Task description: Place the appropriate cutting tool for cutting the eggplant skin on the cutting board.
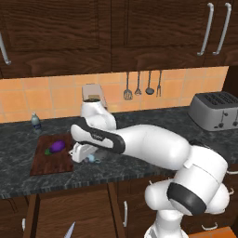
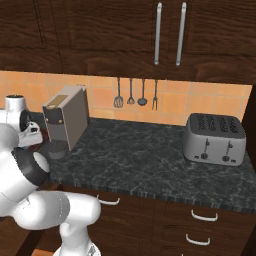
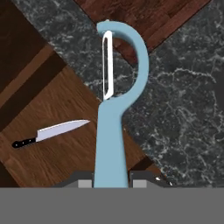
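1. At the far left of the left base view, a small bottle [image 1: 35, 120] is seen standing on the dark counter [image 1: 153, 135], just at 11 o'clock from the cutting board [image 1: 46, 162].
2. The cutting board is laid flat on the counter, with the eggplant [image 1: 57, 146] resting on its upper half, green cap toward 8 o'clock.
3. Just beside the board's right edge, the gripper [image 1: 80, 152] is held low over the counter; a pale blue bit of the peeler [image 1: 91, 158] is visible at its 3 o'clock side.
4. In the hand view the peeler [image 3: 114, 109] is seen pinched by its handle between the two fingertips [image 3: 86, 183], with its looped head pointed to 12 o'clock, overlapping a corner of the cutting board [image 3: 148, 17] at the top of that view.
5. The knife [image 3: 50, 131] is seen at 9 o'clock of the peeler in the hand view, lying in the open drawer below the counter edge; it is judged the wrong tool and is left alone.
6. Further right, a toaster [image 1: 214, 110] is set at the counter's far end, well apart from the work.
7. The step in hand is judged to be the carry: the tool is grasped but not yet on the board.
8. The next move is judged to call for a short shift toward the board, a lowering onto bare wood clear of the eggplant, and a release there.
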Tool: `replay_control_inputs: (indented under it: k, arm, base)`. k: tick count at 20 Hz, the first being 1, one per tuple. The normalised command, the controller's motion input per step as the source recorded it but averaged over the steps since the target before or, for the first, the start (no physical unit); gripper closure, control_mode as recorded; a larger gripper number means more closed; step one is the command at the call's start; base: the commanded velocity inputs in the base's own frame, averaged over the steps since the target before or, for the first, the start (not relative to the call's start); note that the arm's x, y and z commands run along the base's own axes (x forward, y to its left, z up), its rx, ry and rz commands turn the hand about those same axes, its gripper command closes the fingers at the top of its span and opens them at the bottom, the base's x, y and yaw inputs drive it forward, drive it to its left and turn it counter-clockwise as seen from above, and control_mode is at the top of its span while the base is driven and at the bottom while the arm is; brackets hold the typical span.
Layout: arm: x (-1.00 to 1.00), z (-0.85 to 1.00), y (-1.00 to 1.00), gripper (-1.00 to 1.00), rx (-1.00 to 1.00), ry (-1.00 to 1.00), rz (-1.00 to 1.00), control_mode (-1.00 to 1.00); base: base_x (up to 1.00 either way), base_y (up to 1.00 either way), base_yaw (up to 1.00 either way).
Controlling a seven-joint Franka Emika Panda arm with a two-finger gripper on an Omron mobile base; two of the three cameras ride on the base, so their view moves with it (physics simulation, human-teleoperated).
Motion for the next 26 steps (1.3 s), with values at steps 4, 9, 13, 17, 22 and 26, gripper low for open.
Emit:
replay_control_inputs:
  k: [4,9,13,17,22,26]
  arm:
    - [0.12,-0.17,0.5,1.0,0.0,0.0,0.31,-1.0]
    - [0.12,-0.31,0.17,1.0,0.0,0.0,0.24,-1.0]
    - [0.18,-0.26,0.0,1.0,0.0,-0.03,0.13,-1.0]
    - [0.35,-0.11,0.0,1.0,0.0,-0.06,0.08,-1.0]
    - [0.25,-0.21,0.11,1.0,0.0,-0.09,0.03,-1.0]
    - [0.31,-0.35,0.24,1.0,0.01,-0.11,0.0,-1.0]
  base:
    - [0.0,0.0,0.0]
    - [0.0,0.0,0.0]
    - [0.0,0.0,0.0]
    - [0.0,0.0,0.0]
    - [0.0,0.0,0.0]
    - [0.0,0.0,0.0]
